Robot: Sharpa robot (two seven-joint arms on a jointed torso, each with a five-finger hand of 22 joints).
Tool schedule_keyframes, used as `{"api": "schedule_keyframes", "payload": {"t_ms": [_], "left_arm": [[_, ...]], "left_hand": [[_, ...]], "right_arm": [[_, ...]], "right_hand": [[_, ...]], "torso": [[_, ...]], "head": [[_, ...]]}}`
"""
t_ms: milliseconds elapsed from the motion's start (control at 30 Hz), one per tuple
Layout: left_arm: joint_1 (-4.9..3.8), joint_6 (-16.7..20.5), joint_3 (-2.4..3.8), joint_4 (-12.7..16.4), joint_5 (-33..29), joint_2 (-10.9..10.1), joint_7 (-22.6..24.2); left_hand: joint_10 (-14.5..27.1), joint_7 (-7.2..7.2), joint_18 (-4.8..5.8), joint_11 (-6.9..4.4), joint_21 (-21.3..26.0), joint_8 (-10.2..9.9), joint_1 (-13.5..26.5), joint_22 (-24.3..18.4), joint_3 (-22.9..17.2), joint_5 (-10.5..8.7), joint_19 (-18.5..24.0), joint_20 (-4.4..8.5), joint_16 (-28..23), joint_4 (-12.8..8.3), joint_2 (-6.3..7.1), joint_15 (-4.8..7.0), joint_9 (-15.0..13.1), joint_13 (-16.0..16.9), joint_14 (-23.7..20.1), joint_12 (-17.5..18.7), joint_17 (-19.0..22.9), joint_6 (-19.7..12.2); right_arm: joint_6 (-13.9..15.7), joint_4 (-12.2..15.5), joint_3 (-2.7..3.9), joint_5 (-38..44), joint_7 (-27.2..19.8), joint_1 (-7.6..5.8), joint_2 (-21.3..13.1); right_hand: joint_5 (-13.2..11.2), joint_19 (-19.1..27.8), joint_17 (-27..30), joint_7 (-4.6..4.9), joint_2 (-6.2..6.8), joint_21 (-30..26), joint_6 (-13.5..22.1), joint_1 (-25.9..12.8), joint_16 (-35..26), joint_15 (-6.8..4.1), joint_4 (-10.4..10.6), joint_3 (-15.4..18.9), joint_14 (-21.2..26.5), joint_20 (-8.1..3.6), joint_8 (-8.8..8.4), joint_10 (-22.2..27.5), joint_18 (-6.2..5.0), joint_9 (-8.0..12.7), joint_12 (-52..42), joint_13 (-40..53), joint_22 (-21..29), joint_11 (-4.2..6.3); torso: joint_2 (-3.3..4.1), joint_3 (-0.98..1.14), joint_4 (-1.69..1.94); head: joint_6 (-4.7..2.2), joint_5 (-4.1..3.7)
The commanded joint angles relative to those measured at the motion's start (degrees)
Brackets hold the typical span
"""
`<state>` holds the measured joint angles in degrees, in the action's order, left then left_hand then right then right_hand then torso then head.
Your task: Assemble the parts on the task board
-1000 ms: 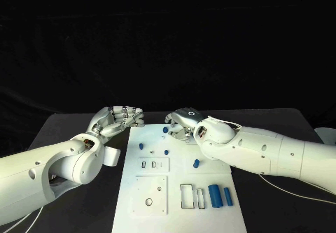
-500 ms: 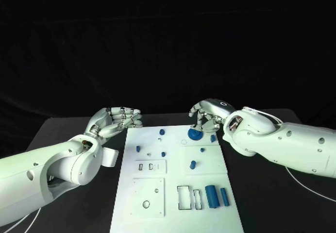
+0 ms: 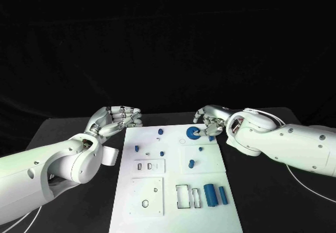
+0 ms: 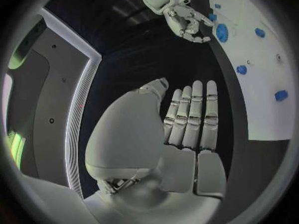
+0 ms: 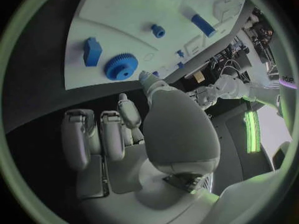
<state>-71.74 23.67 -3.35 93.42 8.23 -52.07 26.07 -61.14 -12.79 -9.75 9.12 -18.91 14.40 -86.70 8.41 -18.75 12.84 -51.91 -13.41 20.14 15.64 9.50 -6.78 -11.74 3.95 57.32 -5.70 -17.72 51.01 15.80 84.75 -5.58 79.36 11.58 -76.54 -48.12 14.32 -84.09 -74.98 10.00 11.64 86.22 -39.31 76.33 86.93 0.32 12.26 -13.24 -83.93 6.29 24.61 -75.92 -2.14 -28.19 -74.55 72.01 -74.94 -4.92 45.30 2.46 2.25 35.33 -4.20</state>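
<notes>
I logged the black surface carrying the white task board, with both hands at its far end. Left hand: fingers curled inward, holding nothing; right hand: fingers bent, empty, just beside the blue gear, which lay flat on the board's far right corner.

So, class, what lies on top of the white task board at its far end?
A round blue toothed gear lies flat on the white task board, a small blue block beside it. What is beneath the gear is covered.

Black table with the white task board flat on it
</notes>
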Motion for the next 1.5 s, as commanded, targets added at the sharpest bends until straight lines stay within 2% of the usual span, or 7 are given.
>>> {"api": "schedule_keyframes", "payload": {"t_ms": [33, 100, 233, 567, 1000, 1200, 1500], "left_arm": [[-0.09, -1.3, 0.04, 0.0, -0.4, 0.0, 0.2], [-0.08, -1.3, 0.04, 0.0, -0.5, 0.0, 0.2], [-0.08, -1.4, 0.04, -0.2, -0.6, -0.1, 0.2], [-0.08, -1.5, 0.03, -0.3, -0.6, -0.1, 0.1], [-0.08, -1.7, 0.03, -0.4, -0.6, -0.1, -0.1], [-0.08, -1.7, 0.03, -0.4, -0.6, -0.1, -0.2], [-0.08, -1.7, 0.03, -0.4, -0.6, -0.2, -0.4]], "left_hand": [[0.0, 0.01, -0.65, 0.42, -0.2, -0.3, -0.5, 0.1, -0.3, -0.17, -0.1, 0.14, 0.1, -0.1, 0.29, -0.05, -0.1, 0.0, -0.3, 0.2, 0.0, -0.5], [0.0, 0.01, -0.65, 0.42, -0.2, -0.3, -0.5, 0.1, -0.4, -0.17, -0.1, 0.14, 0.1, -0.2, 0.29, -0.05, -0.1, 0.0, -0.4, 0.2, -0.1, -0.5], [0.0, 0.01, -0.65, 0.42, -0.2, -0.3, -0.5, 0.1, -0.4, -0.17, -0.1, 0.14, 0.1, -0.2, 0.29, -0.05, -0.1, 0.0, -0.4, 0.2, -0.1, -0.5], [0.0, 0.01, -0.65, 0.42, -0.2, -0.3, -0.5, 0.1, -0.4, -0.17, -0.1, 0.14, 0.1, -0.2, 0.29, -0.05, -0.1, 0.0, -0.4, 0.2, -0.1, -0.5], [0.0, -0.03, -0.65, 0.44, -0.2, -0.3, -0.5, 0.1, -0.5, -0.16, -0.1, 0.14, 0.1, -0.2, 0.24, -0.06, -0.1, 0.0, -0.4, 0.3, -0.1, -0.5], [0.0, -0.03, -0.65, 0.44, -0.2, -0.3, -0.5, 0.1, -0.5, -0.16, -0.1, 0.14, 0.1, -0.2, 0.24, -0.06, -0.1, 0.0, -0.4, 0.3, -0.1, -0.5], [0.0, -0.07, -0.65, 0.47, -0.2, -0.3, -0.5, 0.1, -0.6, -0.15, -0.1, 0.14, 0.1, -0.2, 0.17, -0.08, -0.1, 0.0, -0.5, 0.4, -0.2, -0.5]], "right_arm": [[-2.2, -0.7, -0.03, 1.1, 2.2, 0.56, 0.8], [-1.9, -1.1, -0.04, 1.8, 2.6, 0.75, 1.2], [-1.4, -2.1, -0.05, 2.5, 3.1, 0.96, 1.8], [-1.2, -2.9, -0.05, 3.1, 3.2, 1.09, 2.5], [-2.8, -4.5, -0.14, 2.4, 2.6, 1.71, 3.9], [-3.7, -5.0, -0.18, 2.2, 2.4, 2.02, 4.2], [-4.4, -5.3, -0.21, 2.3, 2.4, 2.18, 4.4]], "right_hand": [[0.9, -3.6, -8.1, -0.16, -0.19, 1.4, 0.4, 0.7, 0.5, 0.43, 0.7, 0.4, -4.6, 0.53, 0.83, -2.9, 1.25, -0.1, -4.2, 4.5, -11.8, -0.16], [1.2, -4.3, -8.7, -0.10, -0.17, 2.1, 0.5, 0.9, 0.8, 0.50, 1.2, 0.6, -4.8, 0.60, 1.31, -4.1, 1.53, 0.0, -5.9, 6.3, -12.9, -0.17], [1.2, -5.1, -9.6, -0.04, -0.30, 3.0, 0.7, 1.2, 1.2, 0.58, 1.6, 0.7, -5.0, 0.66, 1.70, -5.4, 1.83, 0.0, -7.5, 8.1, -14.0, -0.23], [1.3, -5.7, -10.2, -0.02, -0.63, 3.5, 0.6, 1.6, 1.4, 0.63, 1.9, 0.4, -5.1, 0.72, 2.03, -5.6, 2.06, 0.1, -7.9, 8.4, -14.8, -0.26], [1.8, -5.9, -11.5, -0.02, -1.01, 3.8, 0.3, 1.7, 1.9, 0.67, 2.2, 0.0, -5.3, 0.77, 2.38, -6.1, 2.14, 0.3, -8.4, 9.1, -15.1, -0.28], [1.8, -5.9, -11.6, -0.03, -1.12, 3.8, 0.2, 1.7, 1.9, 0.68, 2.3, -0.2, -5.4, 0.79, 2.45, -6.2, 2.14, 0.3, -8.5, 9.2, -15.1, -0.27], [2.5, -5.9, -11.8, -0.19, -1.90, 3.8, -1.3, 2.2, 2.0, 0.59, 2.6, -1.7, -5.4, 0.76, 2.69, -6.4, 2.14, 0.8, -8.9, 9.6, -15.1, -0.12]], "torso": [[0.05, -0.09, -0.02], [0.05, -0.04, 0.01], [0.04, -0.21, 0.03], [0.07, -0.07, -0.12], [0.09, 0.01, -0.06], [0.11, -0.09, -0.10], [0.09, -0.08, -0.07]], "head": [[0.20, -0.10], [0.23, -0.13], [0.30, -0.23], [0.66, 0.07], [0.80, 0.14], [0.87, 0.16], [1.00, 0.19]]}}
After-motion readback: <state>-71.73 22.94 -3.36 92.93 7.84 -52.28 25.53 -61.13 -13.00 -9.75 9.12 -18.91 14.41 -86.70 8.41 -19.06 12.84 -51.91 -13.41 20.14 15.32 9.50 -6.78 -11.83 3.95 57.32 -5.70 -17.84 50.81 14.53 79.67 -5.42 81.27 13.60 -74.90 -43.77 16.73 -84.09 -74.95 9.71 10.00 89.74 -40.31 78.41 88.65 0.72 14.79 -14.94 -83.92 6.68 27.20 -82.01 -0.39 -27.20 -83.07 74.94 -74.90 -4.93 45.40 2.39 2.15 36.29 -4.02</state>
